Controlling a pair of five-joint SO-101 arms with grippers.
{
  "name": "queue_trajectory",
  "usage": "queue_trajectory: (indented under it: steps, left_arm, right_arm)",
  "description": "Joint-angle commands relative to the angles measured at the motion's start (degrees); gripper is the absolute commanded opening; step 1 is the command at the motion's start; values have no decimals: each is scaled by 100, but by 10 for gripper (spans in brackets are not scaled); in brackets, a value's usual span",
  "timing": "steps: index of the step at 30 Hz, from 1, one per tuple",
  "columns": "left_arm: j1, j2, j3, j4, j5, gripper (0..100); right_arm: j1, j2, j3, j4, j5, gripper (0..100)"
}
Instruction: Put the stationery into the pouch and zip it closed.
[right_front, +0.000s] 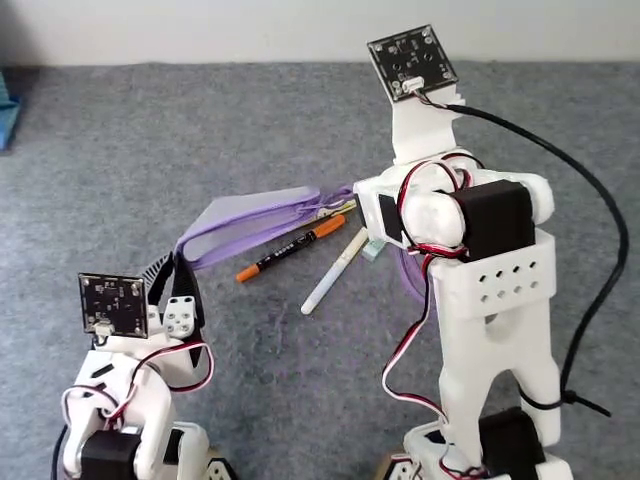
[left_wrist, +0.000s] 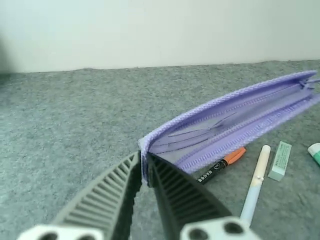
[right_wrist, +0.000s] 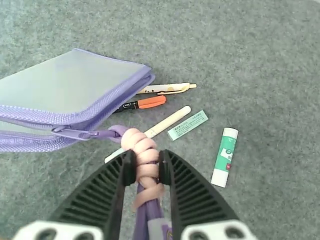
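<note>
My left hand (left_wrist: 144, 159) is pinched tight on one end corner of the purple pouch (right_front: 255, 220), with the fabric sandwiched between both fingers. My right hand (right_wrist: 145, 154) is clamped on the pink coiled pull cord (right_wrist: 140, 140) tied to the zip slider at the pouch's opposite end. Between the two hands the pouch stretches across the middle of the grey bench (right_front: 150, 150), lifted well off it at my left hand's end. In the left wrist view I see the two rows of zip teeth standing apart, so the mouth is open along its length.

The stationery is all outside the pouch, lying on the bench. A black pen with an orange cap (right_front: 290, 247) sits just beside the pouch's long side, on the front-edge side. A white pen (right_front: 335, 272) lies near it, a little closer to the front edge. A pale green eraser (right_front: 373, 250) rests just beside the white pen's tip. A cream pen (right_wrist: 165, 88) pokes out from the pouch's corner by the orange cap. A green-and-white glue stick (right_wrist: 226, 156) lies apart from the eraser, near my right hand.
</note>
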Motion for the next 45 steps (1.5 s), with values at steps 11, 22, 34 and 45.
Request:
queue_trajectory:
  steps: [11, 22, 34, 45]
  left_arm:
    - [97, 79, 1473, -1354, -62, 137]
    - [554, 79, 1754, -2532, -123, 140]
    - [589, 79, 2431, -2857, -211, 137]
    - [501, 70, 2677, -2831, -220, 13]
  right_arm:
    - [75, -321, -281, 207, 0, 8]
    - [-629, -664, -273, 224, 44, 8]
    - [-848, -1367, 624, 215, 44, 8]
    - [-813, -1596, 607, 171, -9, 8]
